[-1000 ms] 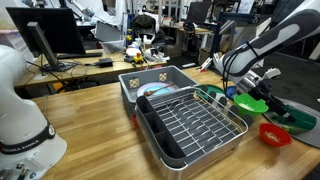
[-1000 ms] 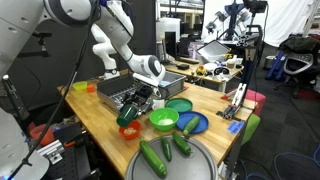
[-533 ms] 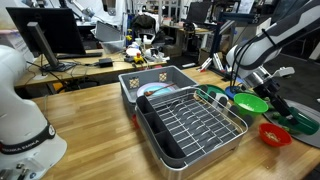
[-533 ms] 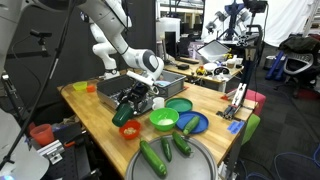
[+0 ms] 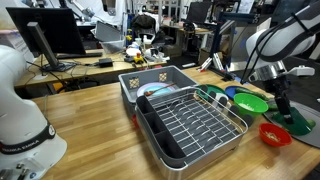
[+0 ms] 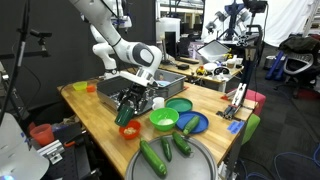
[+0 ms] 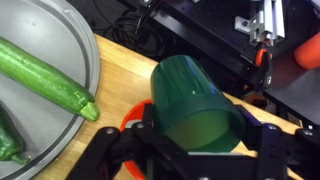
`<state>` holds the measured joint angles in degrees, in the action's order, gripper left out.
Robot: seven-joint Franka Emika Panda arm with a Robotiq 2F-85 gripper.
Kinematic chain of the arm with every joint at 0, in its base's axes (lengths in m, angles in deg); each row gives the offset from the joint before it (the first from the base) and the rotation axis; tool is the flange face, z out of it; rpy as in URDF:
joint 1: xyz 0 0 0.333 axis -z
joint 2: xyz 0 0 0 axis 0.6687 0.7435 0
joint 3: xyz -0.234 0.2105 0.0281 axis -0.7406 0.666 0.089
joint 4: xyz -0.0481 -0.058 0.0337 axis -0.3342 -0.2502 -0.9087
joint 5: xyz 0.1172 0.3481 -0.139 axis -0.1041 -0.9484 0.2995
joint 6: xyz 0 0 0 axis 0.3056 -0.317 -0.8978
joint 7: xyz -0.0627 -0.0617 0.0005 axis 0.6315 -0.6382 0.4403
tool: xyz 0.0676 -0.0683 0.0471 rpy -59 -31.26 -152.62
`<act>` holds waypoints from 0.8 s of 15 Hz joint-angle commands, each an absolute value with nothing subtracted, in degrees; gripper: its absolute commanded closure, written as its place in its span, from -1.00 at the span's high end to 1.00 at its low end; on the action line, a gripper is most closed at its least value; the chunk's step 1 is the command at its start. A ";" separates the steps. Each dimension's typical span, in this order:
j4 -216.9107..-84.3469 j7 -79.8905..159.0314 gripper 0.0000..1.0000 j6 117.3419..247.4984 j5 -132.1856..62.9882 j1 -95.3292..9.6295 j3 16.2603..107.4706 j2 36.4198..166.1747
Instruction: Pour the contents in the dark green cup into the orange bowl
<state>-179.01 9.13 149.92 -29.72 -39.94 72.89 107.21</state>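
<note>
Currently, your end effector (image 7: pixel 205 140) is pinching the dark green cup (image 7: pixel 193 100), with a finger pressed against each side of its wall. You hold the cup clear of the tabletop (image 6: pixel 92 110) and over the orange bowl (image 6: pixel 129 129), part of whose rim shows beneath the cup in the wrist view. The cup is tipped; its contents cannot be made out. The bowl rests on the tabletop near the dish rack (image 5: pixel 190 120). In an exterior view, a bright green bowl (image 6: pixel 164 120) stands just right of it. Cucumbers (image 7: pixel 50 75) lie on a grey round tray (image 7: pixel 60 30).
</note>
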 commanded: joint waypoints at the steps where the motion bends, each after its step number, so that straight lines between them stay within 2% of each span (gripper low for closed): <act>1: -187.56 7.17 0.07 160.89 -34.20 -38.21 72.03 99.46; 8: -195.92 0.19 0.07 180.96 -40.69 -38.80 70.59 90.27; 12: -197.45 -6.86 0.07 195.70 -44.79 -40.12 71.55 91.33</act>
